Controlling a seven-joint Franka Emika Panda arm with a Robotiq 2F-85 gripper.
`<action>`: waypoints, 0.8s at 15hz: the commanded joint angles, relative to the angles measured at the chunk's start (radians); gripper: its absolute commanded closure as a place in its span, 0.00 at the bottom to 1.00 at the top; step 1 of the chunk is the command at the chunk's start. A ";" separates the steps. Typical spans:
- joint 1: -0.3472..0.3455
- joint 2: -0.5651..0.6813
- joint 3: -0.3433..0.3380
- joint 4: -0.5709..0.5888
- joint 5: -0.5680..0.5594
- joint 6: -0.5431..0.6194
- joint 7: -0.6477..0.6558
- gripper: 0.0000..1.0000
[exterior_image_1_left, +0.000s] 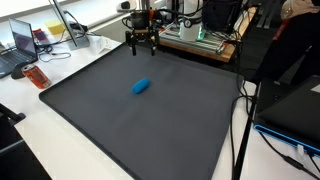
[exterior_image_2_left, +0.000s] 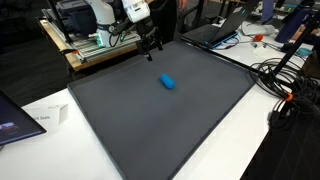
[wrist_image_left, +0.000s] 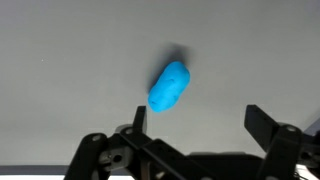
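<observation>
A small blue oval object (exterior_image_1_left: 141, 86) (exterior_image_2_left: 168, 82) lies alone on the dark grey mat (exterior_image_1_left: 150, 120) (exterior_image_2_left: 170, 120). In the wrist view the blue object (wrist_image_left: 170, 86) lies on the mat above the left fingertip, outside the jaws. My gripper (wrist_image_left: 198, 118) hangs open with nothing between its fingers. In both exterior views the gripper (exterior_image_1_left: 142, 44) (exterior_image_2_left: 152, 47) hovers over the mat's far edge, well short of the blue object.
Behind the mat's far edge stands a wooden board with electronics (exterior_image_1_left: 200, 40) (exterior_image_2_left: 90, 45). Laptops (exterior_image_1_left: 20, 45) and a red item (exterior_image_1_left: 36, 76) sit on the white table beside the mat. Cables (exterior_image_2_left: 285, 90) and a stand lie at another side.
</observation>
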 joint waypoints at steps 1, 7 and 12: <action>0.030 -0.038 0.034 -0.043 0.161 0.077 -0.102 0.00; 0.076 -0.005 0.092 -0.056 0.253 0.208 -0.035 0.00; 0.120 0.049 0.132 -0.079 0.208 0.325 0.205 0.00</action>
